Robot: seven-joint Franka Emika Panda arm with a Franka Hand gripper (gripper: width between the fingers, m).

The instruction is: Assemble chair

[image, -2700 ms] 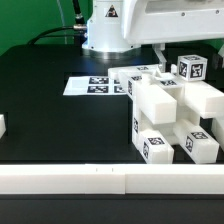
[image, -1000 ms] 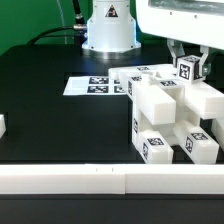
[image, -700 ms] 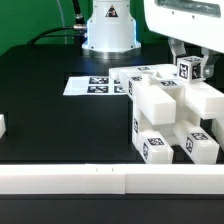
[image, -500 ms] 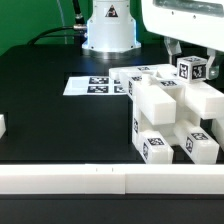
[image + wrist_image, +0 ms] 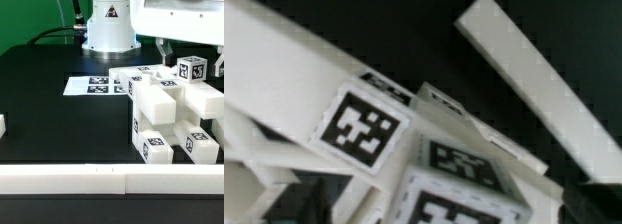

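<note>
The chair is a cluster of chunky white blocks with black-and-white tags at the exterior view's right. On its top back sits a tagged cube-shaped part. My gripper hangs just above that part, open, with one dark finger to its left and clear of it. The other finger is mostly hidden at the picture's edge. In the wrist view the chair's tagged faces fill the picture very close up, and my fingertips do not show clearly there.
The marker board lies flat to the left of the chair. A long white rail runs along the front edge. A small white piece sits at the far left. The arm's base stands behind.
The jaws, which were open above the tagged top part a second ago, are still open. The hand has stayed at the same height. The part stays on the chair.
</note>
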